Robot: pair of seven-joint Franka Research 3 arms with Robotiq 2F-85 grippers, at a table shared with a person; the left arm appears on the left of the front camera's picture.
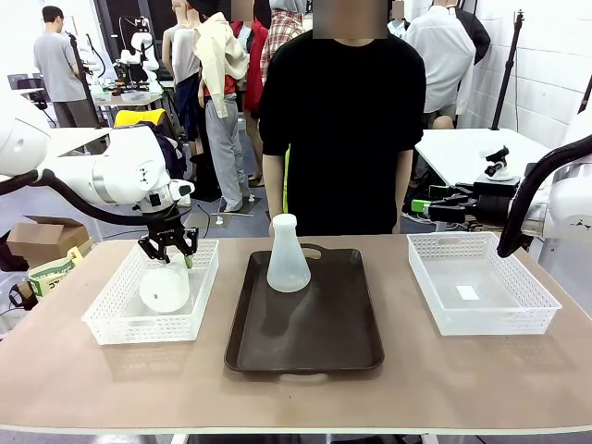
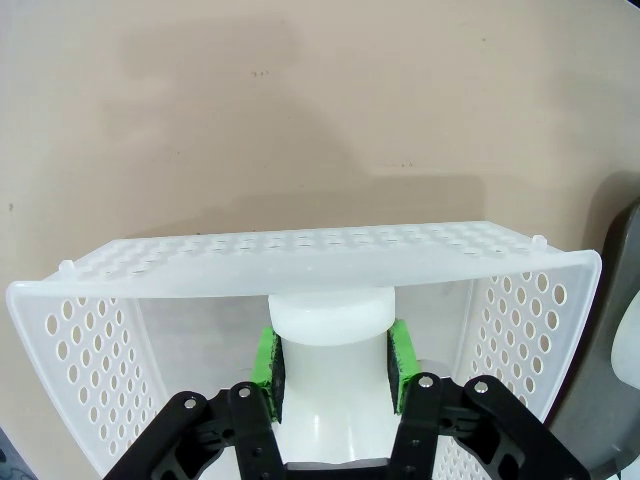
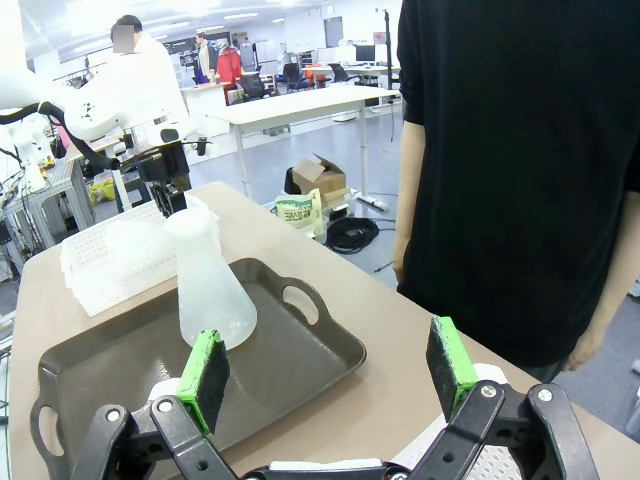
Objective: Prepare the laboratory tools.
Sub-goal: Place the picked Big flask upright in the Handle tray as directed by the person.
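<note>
Currently the left gripper (image 2: 332,368) is clamped on the neck of a flask (image 1: 165,289) lying in the left basket (image 1: 111,319). The second flask (image 1: 288,256) stands upright on the tray (image 1: 305,347), at the right gripper's (image 3: 330,370) 11 o'clock; that gripper is wide open, holding nothing.

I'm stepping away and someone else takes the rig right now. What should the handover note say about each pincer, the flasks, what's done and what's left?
Left pincer: shut on the neck of a flask that lies tilted in the left white basket.
Right pincer: open, holding nothing, above the table edge beside the dark tray.
Second flask: upright on the far part of the tray.
Right basket: holds no flask.
Done: one flask appears placed on the tray.
Left: probably lift the gripped flask out and stand it on the tray.
</note>
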